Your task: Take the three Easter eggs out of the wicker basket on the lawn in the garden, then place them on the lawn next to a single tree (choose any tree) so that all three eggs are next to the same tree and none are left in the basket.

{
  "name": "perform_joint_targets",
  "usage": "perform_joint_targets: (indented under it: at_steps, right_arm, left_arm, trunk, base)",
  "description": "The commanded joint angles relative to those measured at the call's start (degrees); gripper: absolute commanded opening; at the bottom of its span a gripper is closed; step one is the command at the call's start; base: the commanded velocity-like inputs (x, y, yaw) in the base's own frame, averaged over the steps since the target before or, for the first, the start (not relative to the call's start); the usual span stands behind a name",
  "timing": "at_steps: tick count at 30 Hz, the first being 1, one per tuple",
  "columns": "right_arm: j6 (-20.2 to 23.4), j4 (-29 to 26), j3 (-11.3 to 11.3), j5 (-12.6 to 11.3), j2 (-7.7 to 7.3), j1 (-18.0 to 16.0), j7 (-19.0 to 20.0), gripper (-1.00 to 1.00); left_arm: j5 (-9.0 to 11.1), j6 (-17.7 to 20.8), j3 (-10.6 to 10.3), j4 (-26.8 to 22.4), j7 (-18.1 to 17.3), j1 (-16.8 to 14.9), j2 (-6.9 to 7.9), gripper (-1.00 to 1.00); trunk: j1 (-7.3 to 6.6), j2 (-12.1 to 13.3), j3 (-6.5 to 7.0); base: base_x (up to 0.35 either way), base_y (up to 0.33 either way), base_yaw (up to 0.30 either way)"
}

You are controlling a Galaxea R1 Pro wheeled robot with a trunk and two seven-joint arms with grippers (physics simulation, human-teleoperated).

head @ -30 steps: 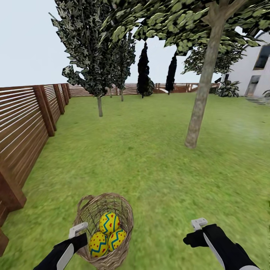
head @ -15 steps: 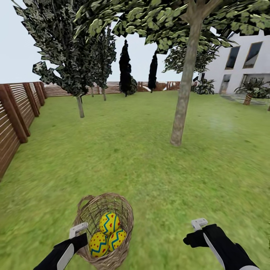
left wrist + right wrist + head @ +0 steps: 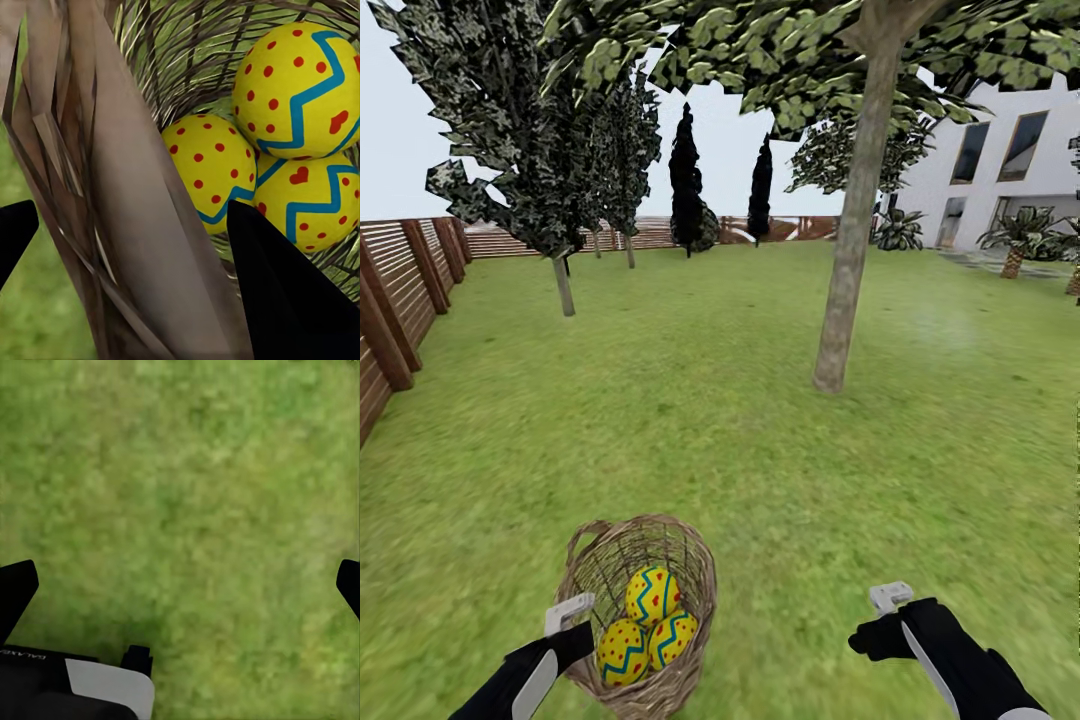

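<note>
Gripping the wicker basket (image 3: pixel 638 610) by its rim, the left claw (image 3: pixel 124 247) has one finger inside and one outside the weave, so a jolt could tip it and roll the three Easter eggs (image 3: pixel 645 622) onto the lawn (image 3: pixel 690 430) short of the tree (image 3: pixel 847 270); the right claw (image 3: pixel 180 585) hangs wide open and empty over grass; ahead, only open lawn lies before that trunk, the fence (image 3: pixel 390 300) standing well to the left.

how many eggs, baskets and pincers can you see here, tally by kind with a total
Easter eggs: 3, all inside the basket
wicker basket: 1
pincers: 2, the left pincer at the basket's rim, the right pincer over the lawn
Total: 6
</note>
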Motion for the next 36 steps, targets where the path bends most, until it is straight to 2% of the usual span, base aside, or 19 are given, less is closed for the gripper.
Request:
perform_joint_targets:
  at_steps: [1,7,19,36]
  right_arm:
    - [0.28,-0.07,0.17,-0.05,-0.06,-0.05,0.09,1.00]
    - [0.28,-0.07,0.19,-0.07,-0.06,-0.04,0.09,1.00]
    - [0.20,-0.07,0.13,-0.07,-0.13,-0.05,0.09,1.00]
    - [0.23,-0.07,-0.04,-0.16,-0.14,-0.05,0.17,1.00]
  left_arm:
    - [0.71,0.32,0.00,-0.21,0.25,0.01,0.00,-1.00]
    - [0.66,0.32,-0.03,-0.21,0.25,-0.01,0.00,-1.00]
    - [0.71,0.32,-0.03,-0.21,0.25,-0.02,0.00,-1.00]
    - [0.65,0.39,-0.03,-0.13,0.25,-0.02,0.02,-1.00]
  trunk:
    - [0.05,-0.08,-0.15]
    - [0.05,-0.08,-0.54]
    - [0.05,-0.08,-0.58]
    - [0.05,-0.08,-1.15]
  base:
    - [0.327,0.072,-0.194]
    - [0.327,0.072,-0.225]
    - [0.327,0.072,-0.016]
    - [0.327,0.066,-0.285]
